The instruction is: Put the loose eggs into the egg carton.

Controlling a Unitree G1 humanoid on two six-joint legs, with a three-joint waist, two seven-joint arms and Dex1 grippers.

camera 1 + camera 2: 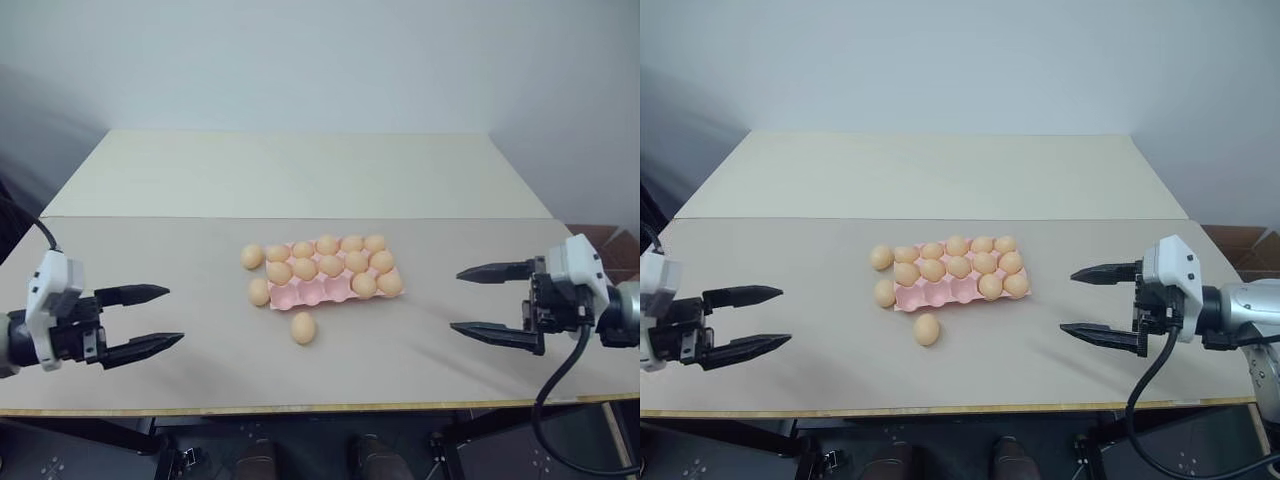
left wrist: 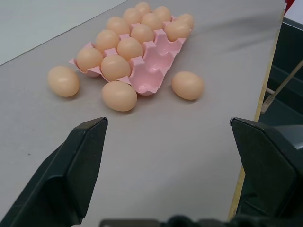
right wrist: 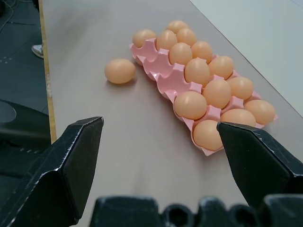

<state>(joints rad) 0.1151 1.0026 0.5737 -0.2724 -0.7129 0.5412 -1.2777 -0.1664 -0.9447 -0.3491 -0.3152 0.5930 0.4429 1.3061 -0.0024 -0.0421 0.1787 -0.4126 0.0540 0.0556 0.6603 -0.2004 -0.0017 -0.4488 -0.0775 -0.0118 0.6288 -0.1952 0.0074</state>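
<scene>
The pale pink egg carton (image 1: 312, 293) lies flat at the table's middle, with several tan-orange eggs in its cups. Three cups at the left of its near row stand empty. Three loose eggs rest on the table: one (image 1: 251, 257) by the carton's far left corner, one (image 1: 259, 291) touching its near left corner, one (image 1: 303, 328) just in front of it. My left gripper (image 1: 175, 316) hovers open well to the left of them, pointing at the carton. Far to the right, my right gripper (image 1: 456, 300) is open too, and nothing sits between its fingers.
The grey table surface (image 1: 420, 350) ends in a front edge close below both grippers. Behind it lies a paler table section (image 1: 300, 170) up to a plain wall.
</scene>
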